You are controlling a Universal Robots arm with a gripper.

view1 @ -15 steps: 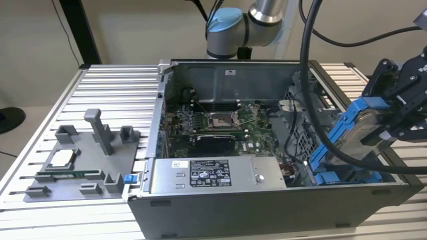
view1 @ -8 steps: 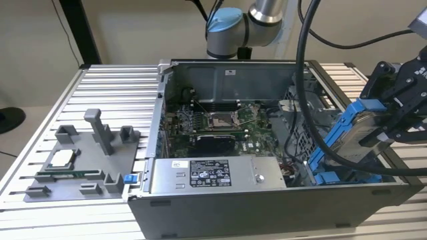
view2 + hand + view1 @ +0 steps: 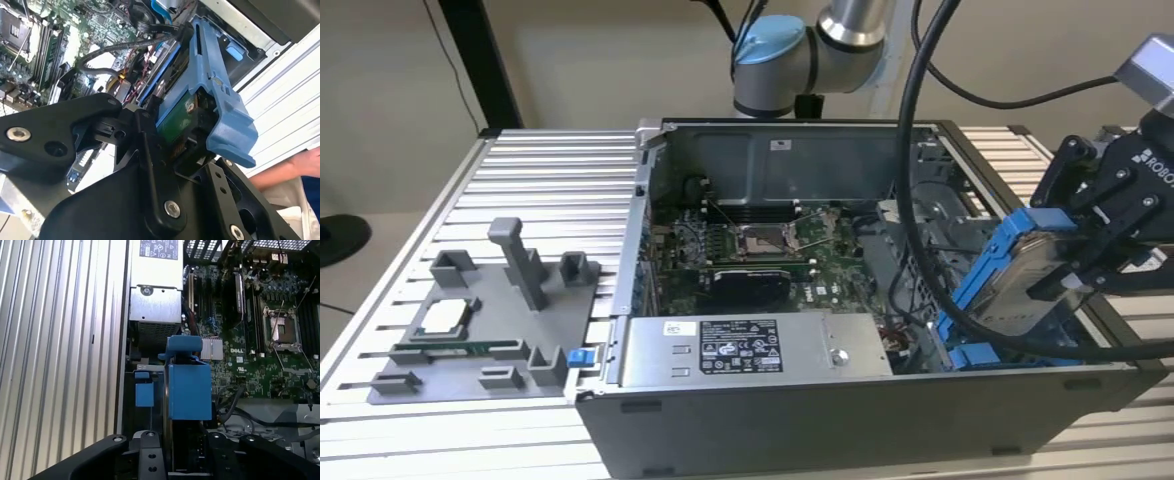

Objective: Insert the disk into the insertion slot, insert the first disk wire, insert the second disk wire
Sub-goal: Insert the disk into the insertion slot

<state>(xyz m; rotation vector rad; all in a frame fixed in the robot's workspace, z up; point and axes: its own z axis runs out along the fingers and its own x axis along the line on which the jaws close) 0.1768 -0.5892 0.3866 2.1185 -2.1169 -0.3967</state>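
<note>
On the exterior view's left, close beside the case (image 3: 854, 425), a grey tray (image 3: 454, 375) lay on the slatted surface (image 3: 560, 190). The case stood open at the middle. A grey power box (image 3: 747, 350) sat along its near wall, and the board (image 3: 761, 250) lay behind that box, deeper in the case.

At the case's end on the exterior view's right, the disk (image 3: 1021, 280) hung tilted in its blue frame. Its lower end was down among the slot's (image 3: 981, 355) blue rails and its upper end rose above the case rim. It did not look seated, and I could not tell whether the frame touched the rails.

The end effector (image 3: 1078, 255) was clamped on the disk from outside the case, with the black fingers closed against its flat faces near the upper end. Both wrist views showed the same hold. The blue frame (image 3: 220, 100) stuck out past the end effector (image 3: 185, 145) toward the case floor, and the disk (image 3: 189, 390) stood edge-on above the black links (image 3: 185, 455).

By my judgement the disk would handle as a stiff, dense block, heavy for its bulk and easily hurt by a knock. Its metal faces looked smooth enough to slip. The plastic frame would likely give a little, so the faces or long sides were the better hold, clear of the plug end and its green circuit side (image 3: 175, 122).
</note>
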